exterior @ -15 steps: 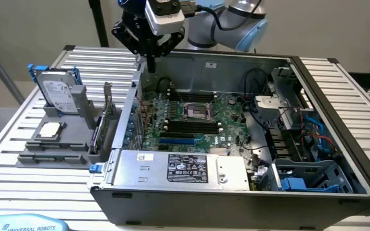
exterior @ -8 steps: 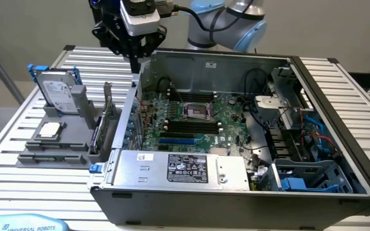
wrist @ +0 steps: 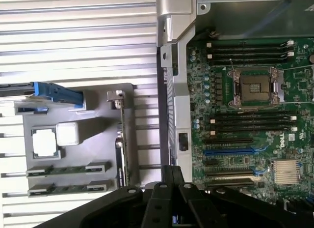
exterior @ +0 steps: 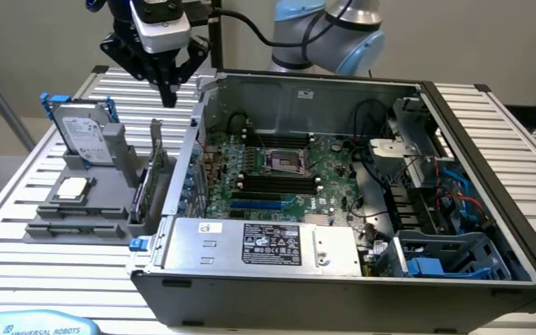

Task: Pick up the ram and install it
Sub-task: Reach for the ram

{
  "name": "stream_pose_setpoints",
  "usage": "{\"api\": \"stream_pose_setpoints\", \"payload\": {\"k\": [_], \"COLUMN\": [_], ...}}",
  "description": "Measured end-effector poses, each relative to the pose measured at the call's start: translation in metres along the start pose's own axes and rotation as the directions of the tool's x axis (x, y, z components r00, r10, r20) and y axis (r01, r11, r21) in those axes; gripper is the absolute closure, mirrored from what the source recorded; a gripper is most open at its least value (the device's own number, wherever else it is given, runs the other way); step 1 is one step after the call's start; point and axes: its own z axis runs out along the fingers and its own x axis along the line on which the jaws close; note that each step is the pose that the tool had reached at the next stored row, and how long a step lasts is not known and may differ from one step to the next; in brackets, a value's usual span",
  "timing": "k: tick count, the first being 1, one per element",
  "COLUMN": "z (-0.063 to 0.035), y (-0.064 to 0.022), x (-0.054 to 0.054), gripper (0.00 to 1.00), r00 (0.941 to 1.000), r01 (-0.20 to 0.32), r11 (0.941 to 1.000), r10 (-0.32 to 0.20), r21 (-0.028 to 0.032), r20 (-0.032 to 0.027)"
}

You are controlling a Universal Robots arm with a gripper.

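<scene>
Claw [exterior: 167,96] pinched together, empty, above table [exterior: 501,132] beside open computer case [exterior: 278,94]. Ram [wrist: 67,170] seated in gray holder [wrist: 100,139], well apart from claw. Likely light, stiff, fragile; grip long edges mid-length, off chips.
</scene>
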Motion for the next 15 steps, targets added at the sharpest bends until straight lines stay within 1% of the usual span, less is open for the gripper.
{"api": "stream_pose_setpoints", "payload": {"k": [15], "z": [0.0000], "y": [-0.0095], "x": [0.068], "gripper": [0.89], "r00": [1.0000], "r01": [0.000], "r11": [1.0000], "r10": [0.000], "r21": [0.0001], "r20": [-0.0001]}}
